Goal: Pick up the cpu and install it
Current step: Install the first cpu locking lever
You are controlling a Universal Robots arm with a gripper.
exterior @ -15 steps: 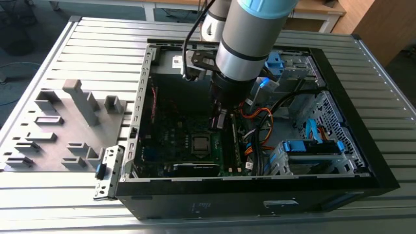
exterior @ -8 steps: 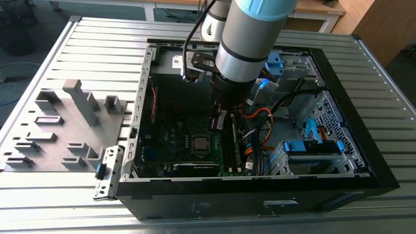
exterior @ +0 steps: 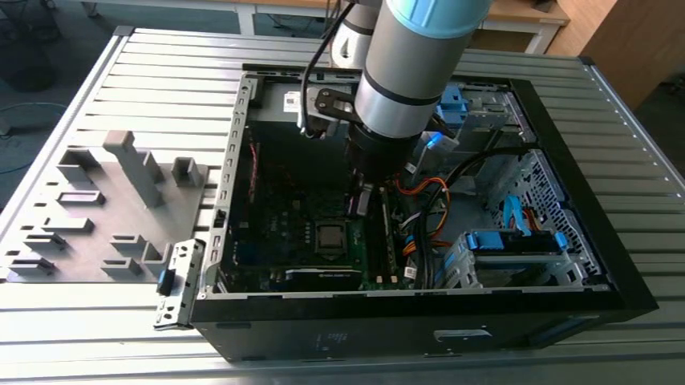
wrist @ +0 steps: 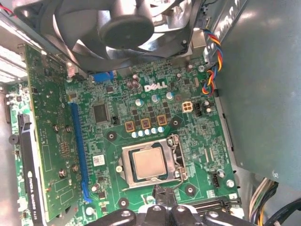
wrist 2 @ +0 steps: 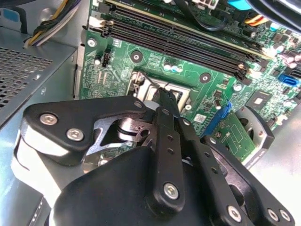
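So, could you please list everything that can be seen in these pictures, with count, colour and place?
computer case: one, black, open, on the slatted table
slatted table: one, grey metal
motherboard: one, green, inside the case
cpu: one, silver-grey, lying in the socket on the motherboard
fan: one, grey, beside the motherboard in the first wrist view
graphics card: one, black, along the motherboard's edge
memory slots: several, black, on the motherboard
part holder: one, grey, on the table at the exterior view's left
arm: one, grey with blue cap, reaching into the case
gripper: one, black, tips just over the socket
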